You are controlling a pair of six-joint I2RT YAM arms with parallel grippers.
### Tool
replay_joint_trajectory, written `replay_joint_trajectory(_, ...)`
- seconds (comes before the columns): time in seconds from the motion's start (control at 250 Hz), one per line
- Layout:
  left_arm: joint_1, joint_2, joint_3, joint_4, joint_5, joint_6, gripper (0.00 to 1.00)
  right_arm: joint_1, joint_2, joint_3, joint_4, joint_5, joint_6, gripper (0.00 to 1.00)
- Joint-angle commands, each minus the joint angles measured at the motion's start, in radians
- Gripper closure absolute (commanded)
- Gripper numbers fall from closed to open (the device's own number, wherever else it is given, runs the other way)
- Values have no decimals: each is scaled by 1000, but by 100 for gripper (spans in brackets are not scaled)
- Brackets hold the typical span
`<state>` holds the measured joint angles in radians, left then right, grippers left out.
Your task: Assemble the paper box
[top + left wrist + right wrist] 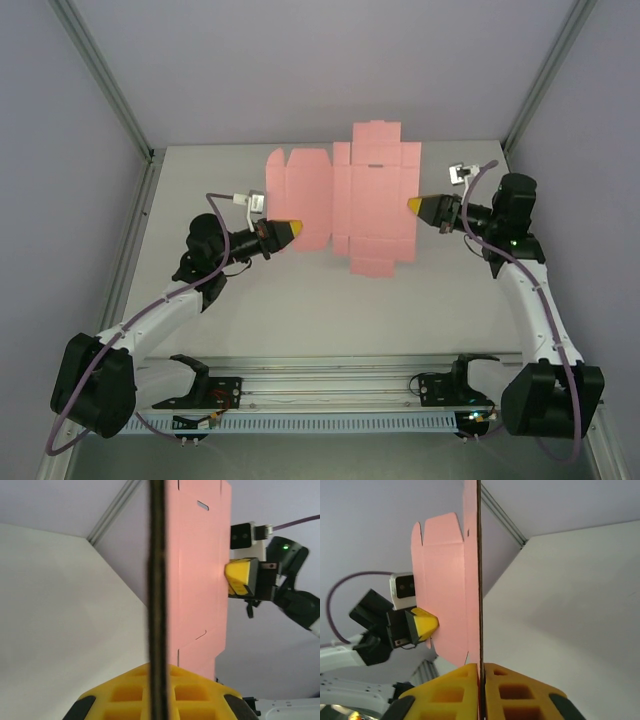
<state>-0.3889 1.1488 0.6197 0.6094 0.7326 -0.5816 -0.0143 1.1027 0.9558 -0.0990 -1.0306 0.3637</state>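
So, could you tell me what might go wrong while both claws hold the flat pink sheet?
1. The left claw and right claw pinch the paper box only at opposite edges, so the thin card could slip out.
2. Moving the arms apart or together might tear or buckle it.

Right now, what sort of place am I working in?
Probably a lab robot cell, not a home or shop: a white table, metal frame posts at its corners, plain grey walls around it, and two arms bolted to a rail.
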Motion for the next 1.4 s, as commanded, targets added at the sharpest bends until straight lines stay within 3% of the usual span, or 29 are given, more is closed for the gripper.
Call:
replay_joint_trajectory(0.0, -13, -7, -8, 28, 20, -14, 100, 106, -18, 89, -250, 212, -179, 96)
replay_joint_trajectory(0.072, -18, -5, -2, 28, 25, -18, 100, 168, -11, 139, -329, 427, -211, 100)
replay_joint_trajectory(0.307, -37, -5, -12, 8, -23, -24, 100, 444, 110, 313, -536, 1199, -359, 100)
replay_joint_trajectory(0.527, -51, -22, -38, 0, -68, -48, 100, 570, 313, 426, -553, 1645, -406, 100)
replay_joint_trajectory(0.595, -57, -21, -48, 6, -89, -58, 100, 589, 359, 461, -545, 1646, -410, 100)
replay_joint_trajectory(0.763, -85, 7, -74, -35, -205, -78, 100, 599, 373, 483, -483, 1454, -426, 97)
replay_joint_trajectory(0.883, -128, 24, -78, -255, -568, -149, 100, 599, 365, 500, -470, 1388, -456, 98)
replay_joint_trajectory(1.042, -262, 45, -48, -348, -831, -129, 100, 602, 404, 544, -527, 1265, -468, 99)
replay_joint_trajectory(1.238, -282, 77, -28, -350, -833, -134, 96, 618, 413, 545, -512, 1157, -519, 98)
replay_joint_trajectory(1.33, -282, 110, -4, -411, -841, -132, 87, 618, 416, 558, -515, 1170, -583, 99)
replay_joint_trajectory(1.398, -281, 98, 7, -484, -875, -115, 86, 617, 417, 567, -516, 1224, -663, 100)
